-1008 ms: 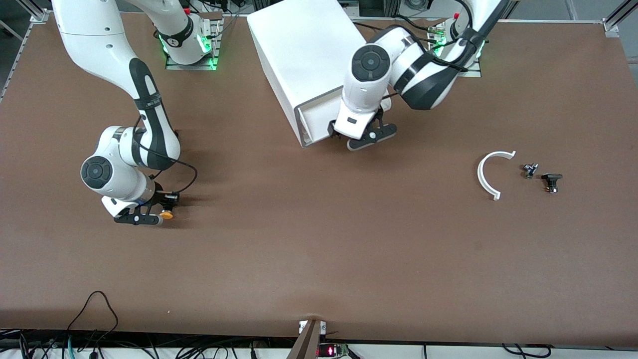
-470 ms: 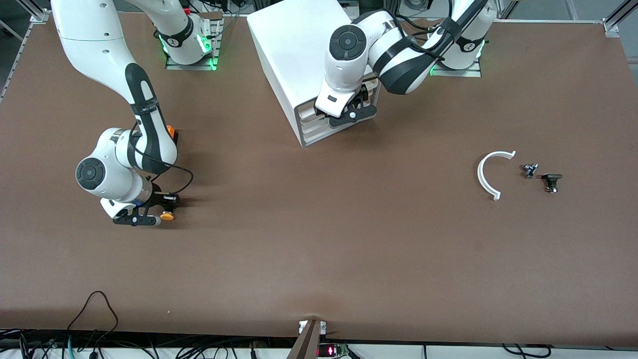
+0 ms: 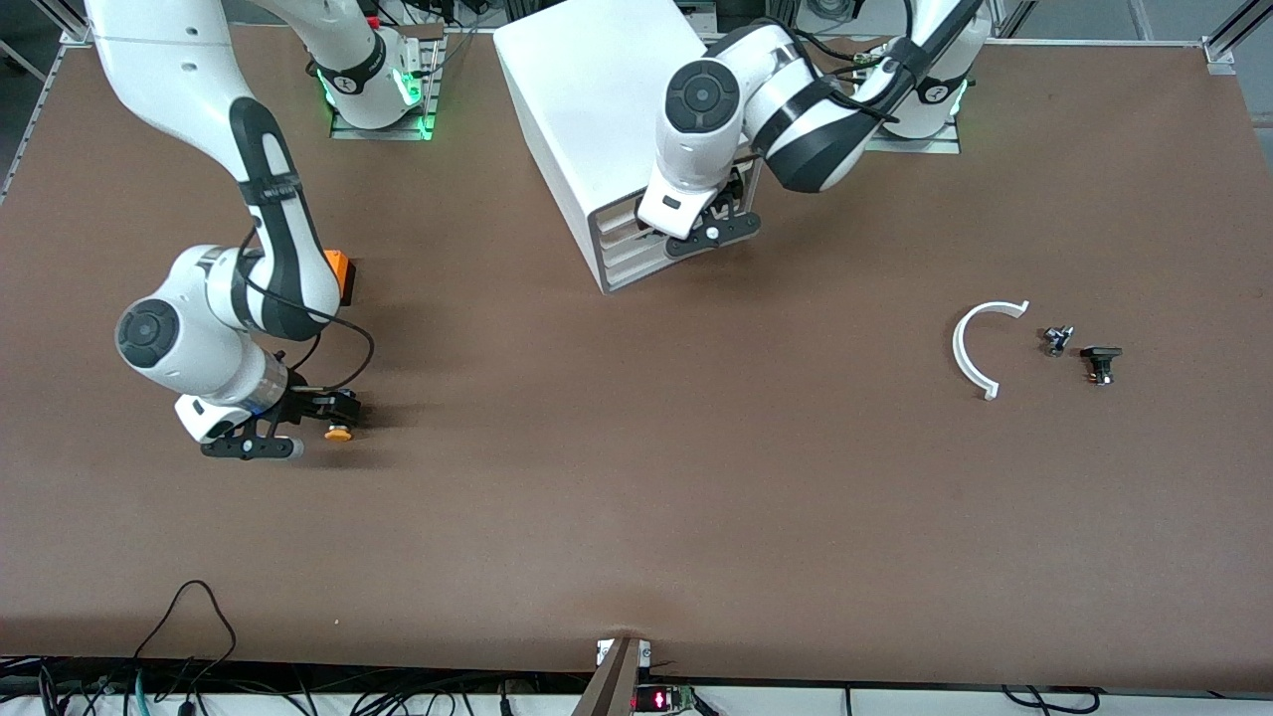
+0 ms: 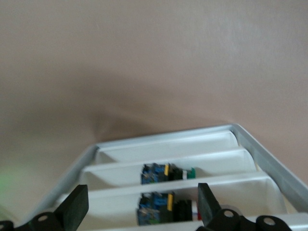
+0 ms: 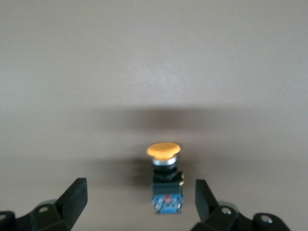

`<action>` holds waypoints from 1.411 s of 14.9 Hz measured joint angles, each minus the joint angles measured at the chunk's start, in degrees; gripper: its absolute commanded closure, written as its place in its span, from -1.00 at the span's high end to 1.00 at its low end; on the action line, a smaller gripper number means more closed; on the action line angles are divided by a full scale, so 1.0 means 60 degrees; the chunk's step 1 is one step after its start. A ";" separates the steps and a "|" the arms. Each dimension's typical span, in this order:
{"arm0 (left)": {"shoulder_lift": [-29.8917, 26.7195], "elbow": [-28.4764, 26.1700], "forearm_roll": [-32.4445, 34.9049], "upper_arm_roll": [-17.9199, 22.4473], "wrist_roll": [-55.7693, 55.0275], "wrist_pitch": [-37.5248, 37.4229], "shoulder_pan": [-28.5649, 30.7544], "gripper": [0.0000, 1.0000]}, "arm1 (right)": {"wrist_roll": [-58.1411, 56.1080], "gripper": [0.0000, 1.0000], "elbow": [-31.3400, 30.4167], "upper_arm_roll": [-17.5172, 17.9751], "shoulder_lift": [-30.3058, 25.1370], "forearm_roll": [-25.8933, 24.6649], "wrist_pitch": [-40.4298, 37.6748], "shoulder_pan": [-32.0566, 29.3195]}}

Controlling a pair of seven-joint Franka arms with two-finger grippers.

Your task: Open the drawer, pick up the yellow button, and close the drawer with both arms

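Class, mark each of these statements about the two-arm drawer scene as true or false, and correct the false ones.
1. The button lies on the table, free of the right gripper. True.
2. The right gripper is shut. False: its fingers stand open on either side of the button.
3. The left gripper is at the front of the cabinet. True.
4. The top drawer is pulled far out of the cabinet. False: it sits about flush with the lower drawers.
5. The white curved piece lies in the drawer. False: it lies on the table toward the left arm's end, beside two small parts.
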 measured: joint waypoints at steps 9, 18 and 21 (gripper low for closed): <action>-0.1097 0.2614 -0.0005 0.2214 0.6603 -0.2303 0.1693 1.00 | -0.0124 0.99 0.0012 0.0055 -0.2384 -0.1243 -0.1923 -0.0398; -0.3315 0.2083 -0.0596 0.6175 1.1042 -0.2997 0.0747 1.00 | 0.0680 0.99 0.0006 0.2441 -0.4687 -0.2522 -0.4349 -0.2715; -0.3398 0.1962 -0.0597 0.6578 1.1057 -0.3159 0.0531 1.00 | 0.0746 0.99 -0.0007 0.2729 -0.5208 -0.2562 -0.4788 -0.2970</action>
